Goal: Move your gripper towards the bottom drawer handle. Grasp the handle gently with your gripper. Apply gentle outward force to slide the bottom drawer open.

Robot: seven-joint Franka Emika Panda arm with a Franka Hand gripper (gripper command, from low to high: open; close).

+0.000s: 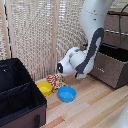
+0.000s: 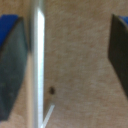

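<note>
In the wrist view the silver handle (image 2: 36, 60) runs as a thin bar across the brown drawer front (image 2: 75, 50). It lies between my two dark, blue-tipped fingers (image 2: 12, 65), close to one of them and well apart from the other. The gripper (image 2: 65, 65) is open around the bar. In the exterior view the white arm bends down to the front of the bottom drawer (image 1: 110, 67). That drawer sticks out from the dresser, with its dark inside showing on top. There the gripper (image 1: 82, 75) is mostly hidden behind the wrist, and the handle is hard to make out.
Upper brown drawers (image 1: 117, 25) stand above. A black case (image 1: 20, 95) fills the exterior view's left. On the wooden floor lie a yellow bowl (image 1: 44, 88), a blue bowl (image 1: 66, 93) and a red-and-white patterned object (image 1: 55, 80). A bamboo screen (image 1: 40, 35) stands behind.
</note>
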